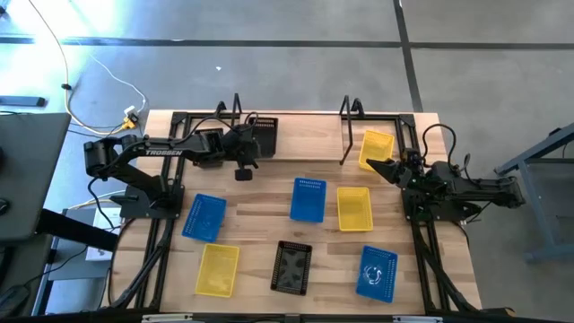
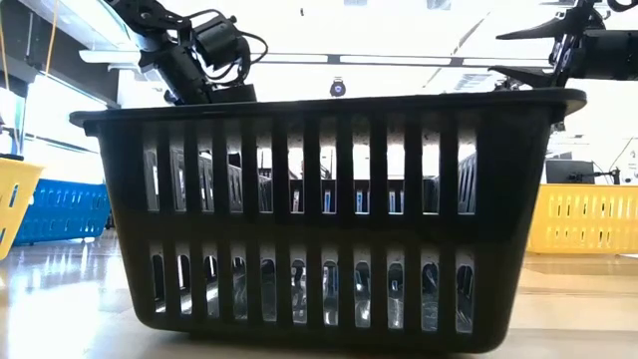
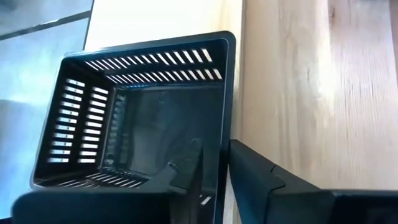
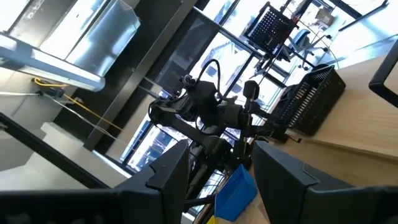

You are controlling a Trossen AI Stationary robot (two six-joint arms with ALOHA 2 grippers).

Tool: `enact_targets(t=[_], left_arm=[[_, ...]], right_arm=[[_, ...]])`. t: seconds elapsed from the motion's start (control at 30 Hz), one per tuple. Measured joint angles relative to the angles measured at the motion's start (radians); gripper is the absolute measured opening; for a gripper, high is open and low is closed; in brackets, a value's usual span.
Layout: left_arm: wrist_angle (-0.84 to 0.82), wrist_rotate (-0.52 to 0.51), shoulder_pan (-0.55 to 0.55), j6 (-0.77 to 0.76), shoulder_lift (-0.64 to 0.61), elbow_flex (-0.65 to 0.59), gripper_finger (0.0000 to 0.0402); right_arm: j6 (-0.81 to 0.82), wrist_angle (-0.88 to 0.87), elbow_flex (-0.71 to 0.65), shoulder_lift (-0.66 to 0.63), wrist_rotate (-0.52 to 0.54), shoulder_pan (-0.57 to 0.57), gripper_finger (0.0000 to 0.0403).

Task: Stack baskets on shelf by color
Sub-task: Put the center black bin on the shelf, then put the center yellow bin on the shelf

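Note:
My left gripper [image 1: 248, 144] is opening around the wall of a black basket [image 1: 265, 135] on the shelf [image 1: 305, 119], by its left bracket [image 1: 229, 112]. In the left wrist view one finger [image 3: 186, 171] is inside the black basket [image 3: 137, 118] and the other outside; the light plank [image 3: 161, 22] shows beyond it. My right gripper [image 1: 384, 167] is open and empty, its tips just in front of a tilted yellow basket [image 1: 377, 148] beside the right bracket [image 1: 346, 135]. In the right wrist view its gripper [image 4: 217, 180] holds nothing.
On the table lie blue baskets [image 1: 204, 217] [image 1: 308, 199] [image 1: 377, 273], yellow baskets [image 1: 353, 207] [image 1: 218, 269] and a black basket [image 1: 292, 266], which fills the low view [image 2: 329, 209]. The arm bases stand at the table's left [image 1: 134, 193] and right [image 1: 430, 202].

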Motion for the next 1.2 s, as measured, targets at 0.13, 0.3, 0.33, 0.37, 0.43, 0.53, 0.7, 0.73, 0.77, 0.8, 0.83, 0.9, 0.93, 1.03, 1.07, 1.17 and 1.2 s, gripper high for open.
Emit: enact_targets(t=[0.13,0.3,0.33,0.37,0.43,0.53,0.7,0.73,0.77,0.8,0.83,0.9,0.93,1.03,1.07,1.17,1.2], left_arm=[[-0.002,0.0,-0.008,-0.028,-0.001,0.003,0.0096],[-0.039,0.0,-0.032,-0.059,-0.001,0.05,0.0126],[-0.052,0.0,-0.039,-0.058,-0.002,0.061,0.0131],[-0.067,0.0,-0.045,-0.058,-0.002,0.072,0.0136],[-0.104,0.0,-0.056,-0.066,-0.002,0.101,0.0145],[-0.166,0.0,-0.069,-0.081,-0.002,0.146,0.0154],[-0.259,0.0,-0.103,-0.105,-0.01,0.229,0.0156],[-0.271,0.0,-0.114,-0.12,-0.012,0.247,0.0155],[-0.28,0.0,-0.124,-0.131,-0.018,0.262,0.0154],[-0.294,0.0,-0.133,-0.142,-0.027,0.272,0.0153],[-0.305,0.0,-0.144,-0.154,-0.038,0.284,0.0153],[-0.307,0.0,-0.167,-0.188,-0.058,0.305,0.0153],[-0.314,0.0,-0.178,-0.207,-0.071,0.311,0.0153],[-0.323,0.001,-0.212,-0.27,-0.113,0.312,0.0152],[-0.328,0.001,-0.223,-0.291,-0.126,0.312,0.0152],[-0.373,0.002,-0.25,-0.344,-0.164,0.313,0.0152],[-0.389,0.001,-0.259,-0.362,-0.174,0.313,0.0152]], right_arm=[[0.0,0.0,0.0,0.0,-0.009,0.0,0.0161],[-0.077,-0.017,0.047,0.001,-0.021,0.0,0.0161],[-0.097,-0.023,0.064,0.004,-0.023,0.0,0.0161],[-0.114,-0.034,0.082,0.008,-0.023,0.0,0.0161],[-0.14,-0.064,0.122,0.027,-0.029,0.0,0.0161],[-0.165,-0.132,0.19,0.075,-0.048,0.0,0.0161],[-0.165,-0.299,0.321,0.212,-0.065,0.0,0.0161],[-0.165,-0.32,0.345,0.245,-0.073,0.0,0.0161],[-0.165,-0.332,0.368,0.276,-0.083,0.0,0.0161],[-0.165,-0.341,0.39,0.31,-0.097,0.0,0.0161],[-0.165,-0.347,0.411,0.344,-0.109,0.0,0.0161],[-0.182,-0.367,0.455,0.406,-0.145,0.0,0.0161],[-0.19,-0.376,0.478,0.44,-0.162,0.0,0.0161],[-0.216,-0.42,0.549,0.534,-0.212,0.0,0.0161],[-0.222,-0.445,0.571,0.563,-0.229,0.0,0.0161],[-0.241,-0.54,0.638,0.64,-0.263,0.014,0.0161],[-0.243,-0.574,0.657,0.661,-0.271,0.024,0.0161]])
